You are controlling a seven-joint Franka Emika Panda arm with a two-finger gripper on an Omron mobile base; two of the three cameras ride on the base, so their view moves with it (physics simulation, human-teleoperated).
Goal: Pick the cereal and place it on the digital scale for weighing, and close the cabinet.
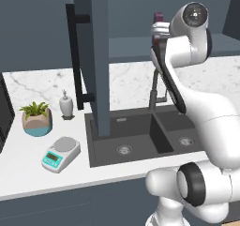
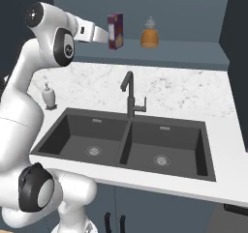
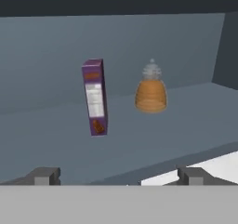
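- The cereal box point(image 3: 94, 96) stands upright on the cabinet shelf point(image 3: 153, 139), with the orange bottle point(image 3: 151, 94) just beside it.
- The gripper point(image 3: 118, 175) is spread fully wide and holds nothing, short of the box.
- The box looks light, stiff and easy to tip; take its two broad faces around mid-height.
- Open shelf lies in front of the box; the bottle crowds one side.
- The open cabinet door point(image 1: 93, 56) hangs over the sink point(image 1: 140, 138), between the box and the scale point(image 1: 61, 154) on the counter, so the carry must go round its edge.
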